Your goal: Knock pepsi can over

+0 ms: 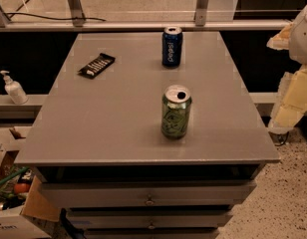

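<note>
Above the drawers [149, 198], a green can [176, 111] is being borne upright by the surface [93, 128], not screening the pepsi can [172, 46], which is upright behind it near the back edge. The arm [294, 91] and its jaws are being held clear at the right; their state cannot be told.

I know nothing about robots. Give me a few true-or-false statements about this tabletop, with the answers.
1. The pepsi can stands upright. True.
2. The green can lies on its side. False: it stands upright.
3. The hand is touching the pepsi can. False: it is at the picture's right edge, beyond the table.
4. A black packet lies left of the pepsi can. True.
</note>
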Motion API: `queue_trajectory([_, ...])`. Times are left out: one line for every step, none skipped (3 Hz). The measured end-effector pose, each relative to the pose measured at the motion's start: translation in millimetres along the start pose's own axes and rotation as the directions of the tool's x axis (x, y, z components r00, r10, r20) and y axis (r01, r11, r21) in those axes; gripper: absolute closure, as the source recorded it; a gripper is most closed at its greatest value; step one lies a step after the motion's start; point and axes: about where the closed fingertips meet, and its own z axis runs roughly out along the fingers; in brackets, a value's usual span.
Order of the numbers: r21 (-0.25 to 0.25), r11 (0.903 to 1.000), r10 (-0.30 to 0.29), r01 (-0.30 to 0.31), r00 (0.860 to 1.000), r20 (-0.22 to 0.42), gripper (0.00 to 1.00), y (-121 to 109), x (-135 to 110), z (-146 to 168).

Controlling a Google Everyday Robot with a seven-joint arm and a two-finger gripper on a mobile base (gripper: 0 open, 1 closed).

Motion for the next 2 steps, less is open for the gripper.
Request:
queue_trajectory([0.013, 0.9999, -0.004, 0.004, 1.000, 0.008, 0.00, -5.6, -1.4, 2.5])
queue_trajectory([0.026, 0.9996, 0.009, -0.011, 0.996, 0.084, 0.00, -28.4, -4.8, 19.6])
